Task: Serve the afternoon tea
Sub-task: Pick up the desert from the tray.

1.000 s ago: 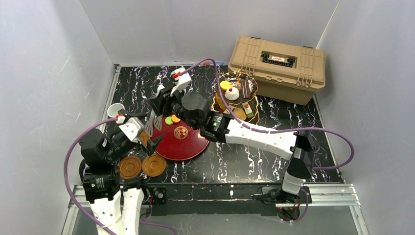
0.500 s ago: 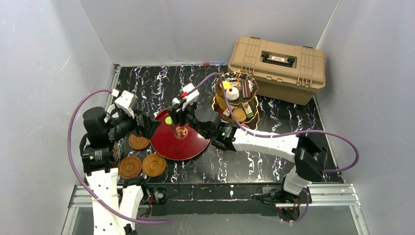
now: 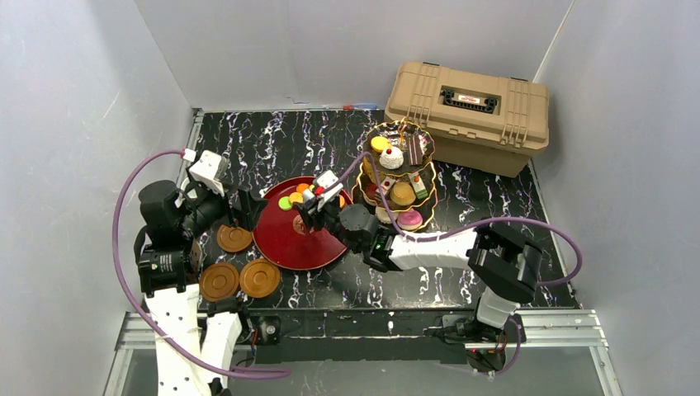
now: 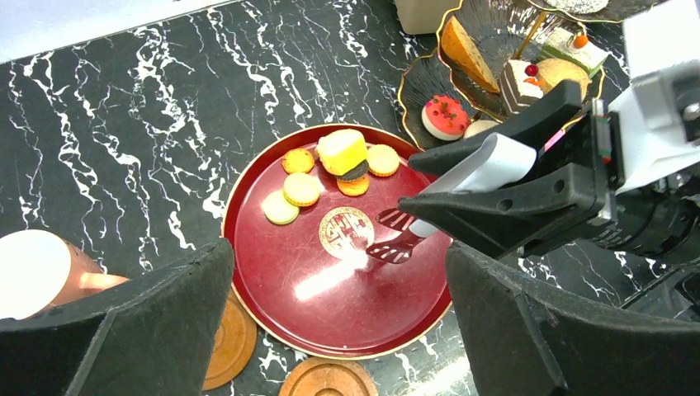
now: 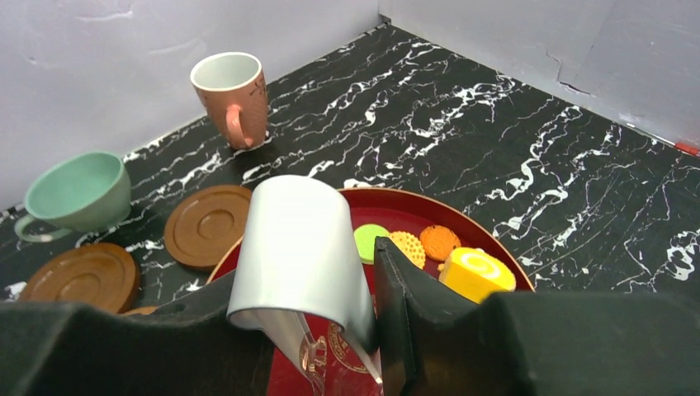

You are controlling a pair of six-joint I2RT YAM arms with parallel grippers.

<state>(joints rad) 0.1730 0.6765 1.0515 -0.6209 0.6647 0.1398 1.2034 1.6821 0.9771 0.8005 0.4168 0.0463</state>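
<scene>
While clamping the tongs in the right gripper above the red tray, left gripper gaping empty, mind the pastries at its far rim: could squash or scatter them, seemingly through tilted tips.

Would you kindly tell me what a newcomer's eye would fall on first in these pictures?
The round red tray at the table's centre-left stands out first, with biscuits and a yellow roll on its far side. Over it, the right hand grips metal tongs. Behind, to the right, a gold-rimmed tiered stand loaded with cakes sits beside a tan case.
</scene>
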